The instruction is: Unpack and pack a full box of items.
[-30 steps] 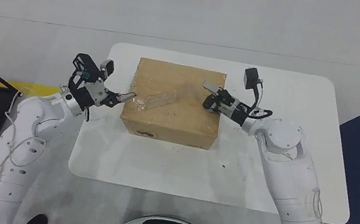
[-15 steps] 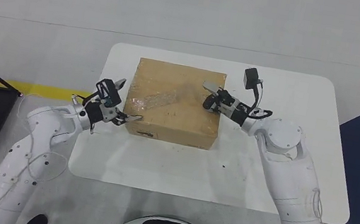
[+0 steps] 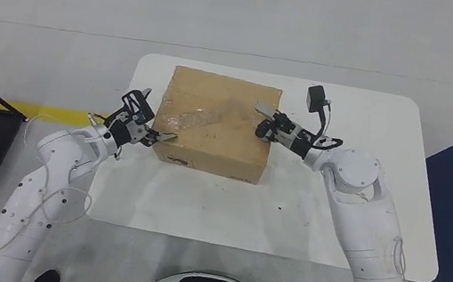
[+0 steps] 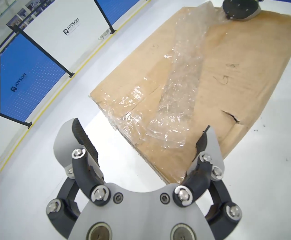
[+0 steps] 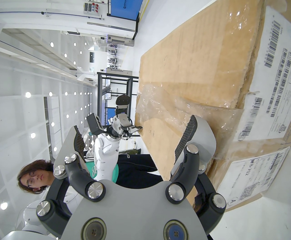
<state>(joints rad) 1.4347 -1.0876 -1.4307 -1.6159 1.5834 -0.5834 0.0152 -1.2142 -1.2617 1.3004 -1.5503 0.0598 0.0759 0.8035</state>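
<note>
Your left gripper [image 4: 142, 127] stood with its jaws apart, the ribbed black pads [image 4: 85, 138] bare, at one corner of the closed brown corrugated cardboard box [image 4: 238, 75]. Your right gripper [image 5: 135, 126] was likewise spread wide at the opposite side, with one pad against the upper edge of the box. A strip of crinkled clear plastic tape [image 4: 179, 91] ran glossy and wrinkled across the lid between the two grippers, partly lifted from the board. A short tear marked one lid edge. White printed paper labels [image 5: 272, 68] lay flat on the side wall. The box sat slightly skewed on the smooth white rounded-corner table [image 3: 332, 213].
</note>
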